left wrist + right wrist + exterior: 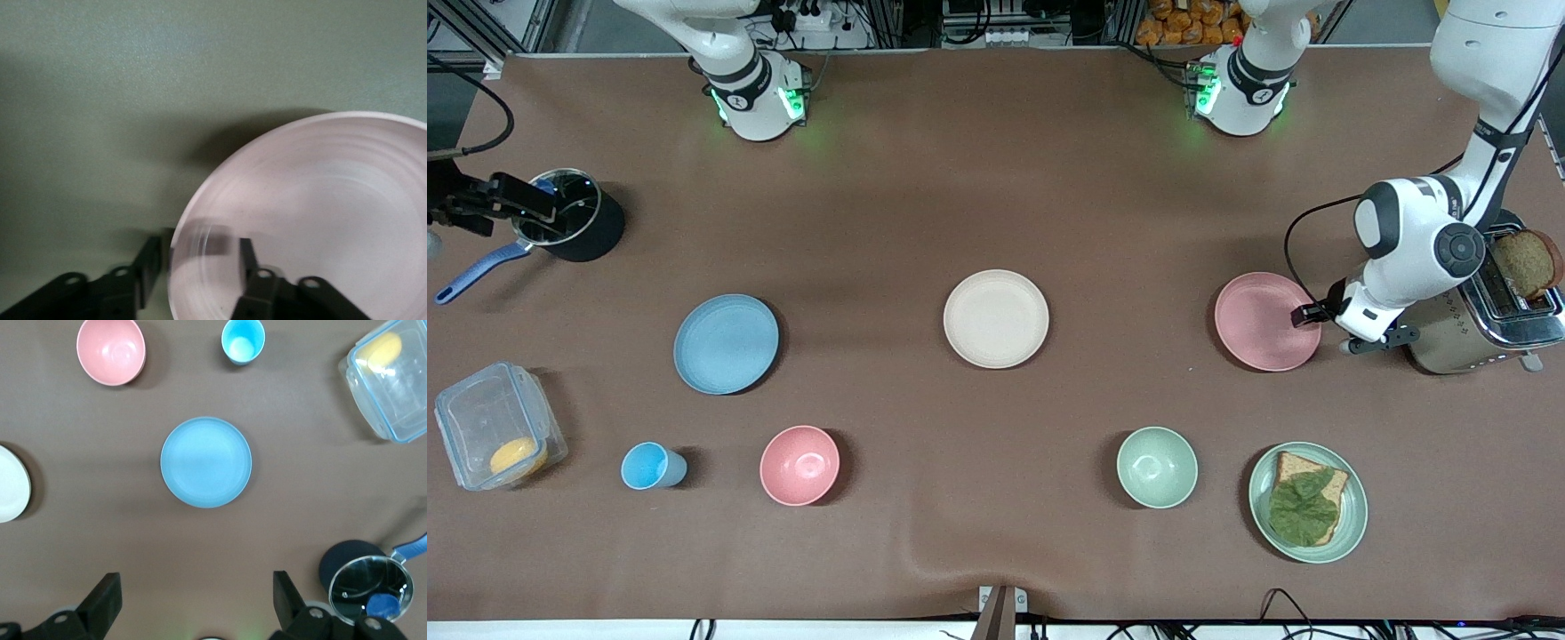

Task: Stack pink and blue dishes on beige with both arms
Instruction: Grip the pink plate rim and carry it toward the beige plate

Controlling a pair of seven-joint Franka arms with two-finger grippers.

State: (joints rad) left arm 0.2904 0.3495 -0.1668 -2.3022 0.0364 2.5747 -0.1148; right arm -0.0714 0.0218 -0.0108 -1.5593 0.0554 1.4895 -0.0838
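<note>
The pale pink plate (pixel 1258 320) lies flat toward the left arm's end of the table. My left gripper (pixel 1307 314) is low at its rim beside the toaster, open, with one finger (pixel 150 267) outside the rim and the other inside over the pink plate (pixel 320 220). The beige plate (pixel 996 318) sits mid-table with nothing on it. The light blue plate (pixel 726 343) lies toward the right arm's end. My right gripper (pixel 197 600) hangs open high above the table, with the blue plate (pixel 206 462) and the edge of the beige plate (pixel 10 483) in its wrist view; the front view shows it at its left edge.
A toaster (pixel 1494 311) holding bread stands close beside the left arm. Nearer the front camera are a mint plate with bread and lettuce (pixel 1307 502), a mint bowl (pixel 1157 467), a pink bowl (pixel 799 465), a blue cup (pixel 649 466) and a clear container (pixel 494 427). A pot (pixel 569 218) stands at the right arm's end.
</note>
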